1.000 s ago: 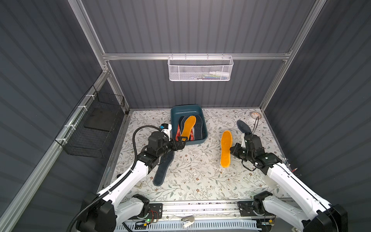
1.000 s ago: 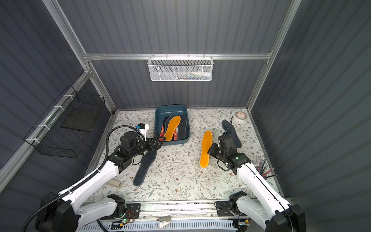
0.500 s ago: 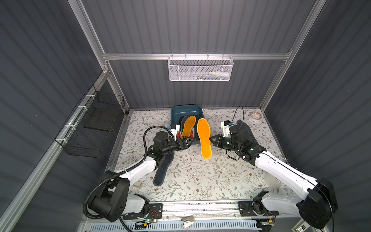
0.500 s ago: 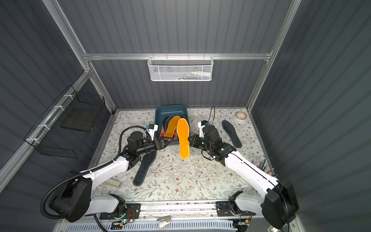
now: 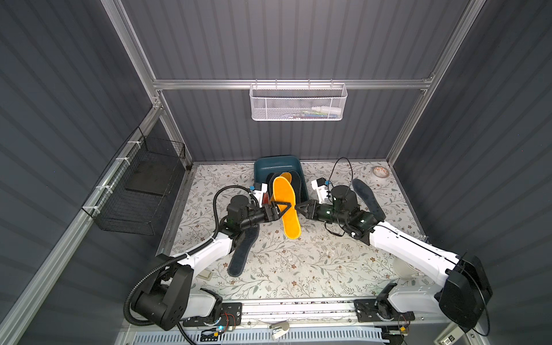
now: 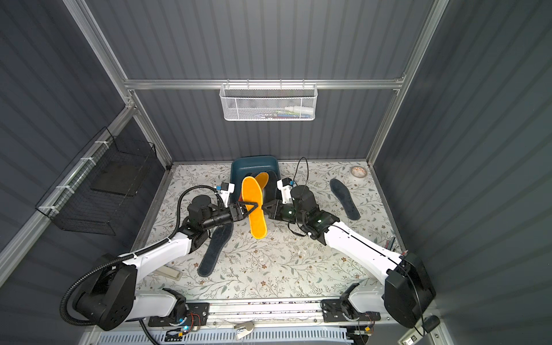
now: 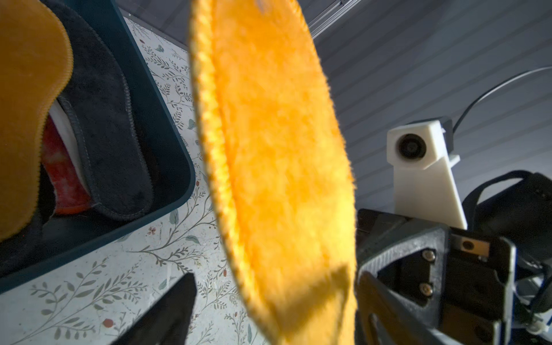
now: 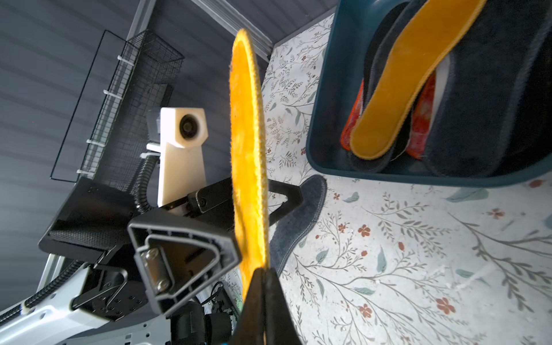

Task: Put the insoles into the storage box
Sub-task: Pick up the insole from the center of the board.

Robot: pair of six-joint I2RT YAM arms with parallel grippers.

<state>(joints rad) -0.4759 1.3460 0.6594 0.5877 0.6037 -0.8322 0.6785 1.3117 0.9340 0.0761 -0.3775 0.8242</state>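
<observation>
Handing over the orange insole (image 5: pixel 284 191) appears to be the step in hand. We hold it on edge above the surface (image 5: pixel 298 268), just in front of the storage box (image 5: pixel 276 163), with the right tool (image 5: pixel 297 208) clenched on its rim. Our left tool (image 5: pixel 283 209) straddles it with jaws apart, not gripping. Next, we judge, the left must clench before the right releases.

Left arm (image 5: pixel 206 254) and right arm (image 5: pixel 403 243) both stretch in low and forward, wrists turned inward so the two grippers meet nose to nose. Right gripper (image 5: pixel 298 208) is pinched tight on the orange insole (image 5: pixel 286 194) edge. Left gripper (image 5: pixel 283 209) has its jaws apart, straddling that insole, one finger on each face.
</observation>
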